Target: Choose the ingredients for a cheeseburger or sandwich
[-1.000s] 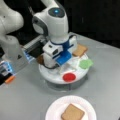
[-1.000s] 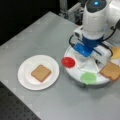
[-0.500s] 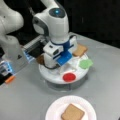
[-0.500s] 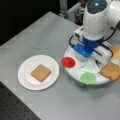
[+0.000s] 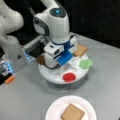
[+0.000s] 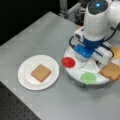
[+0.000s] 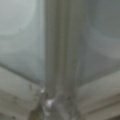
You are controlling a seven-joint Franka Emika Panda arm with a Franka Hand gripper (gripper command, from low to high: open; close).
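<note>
In a front view the gripper (image 5: 58, 65) hangs low over the middle of a round white tray (image 5: 53, 77), its glossy white casing and blue block hiding the fingers, so whether they are apart or together cannot be told, nor whether anything is clamped. Just toward that view's bottom from the gripper a flat red disc (image 5: 69, 77) lies on the tray's rim; to the gripper's right in that view sits a green leaf-shaped piece (image 5: 86, 63), and beyond it, toward the top right, a tan bread square (image 5: 80, 50) overhangs the tray edge. A dark brown round patty (image 5: 40, 59) peeks out at the gripper's left. Well below the gripper a thin white paper plate (image 5: 55, 110) rests on the smooth grey table (image 5: 25, 97) and carries 1 bread slice (image 5: 72, 114), flat and alone. In a front view from the opposite side the gripper (image 6: 88, 52) again sits over the tray (image 6: 72, 71); the red disc (image 6: 68, 62) lies to its left, the green piece (image 6: 88, 78) below it, the bread square (image 6: 110, 71) to its lower right, and a yellow cheese square (image 6: 116, 53) shows at its right, cut by the frame edge. The paper plate (image 6: 25, 75) with its bread slice (image 6: 41, 73) lies well to the left. The wrist view shows only a blurred pale surface with a raised ridge running top to bottom.
</note>
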